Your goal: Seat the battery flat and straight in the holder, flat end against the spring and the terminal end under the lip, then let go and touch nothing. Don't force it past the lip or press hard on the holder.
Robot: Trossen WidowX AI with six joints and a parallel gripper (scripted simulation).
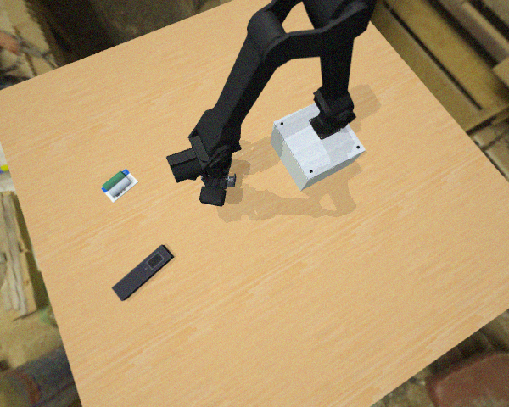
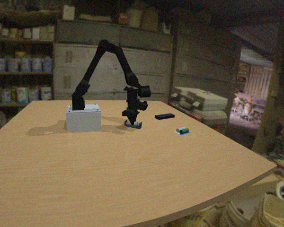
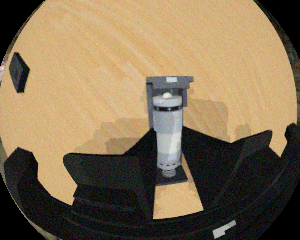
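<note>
The grey-white battery (image 3: 168, 120) (image 2: 137, 123) lies lengthwise along the dark grey holder (image 3: 155, 86) (image 2: 136, 126) (image 1: 233, 181). In the wrist view its terminal end faces the lipped end wall at the top, and its flat end is at the coil spring (image 3: 168, 172). The terminal nub shows just short of the lip. Whether the battery is fully down or slightly raised cannot be told. My gripper (image 3: 166, 131) (image 2: 132, 123) is shut on the battery, one finger on each side, low over the holder. The fingers hide the holder's middle; in the top view the arm hides most of it.
A white and blue tray (image 1: 114, 199) (image 2: 185, 134) with a green cylinder (image 1: 114, 180) (image 2: 183, 130) and a grey one stands apart from the holder. A dark oblong device (image 1: 136, 278) (image 2: 164, 116) (image 3: 19, 72) lies on the table. The white base box (image 1: 288, 153) (image 2: 83, 121) carries the arm.
</note>
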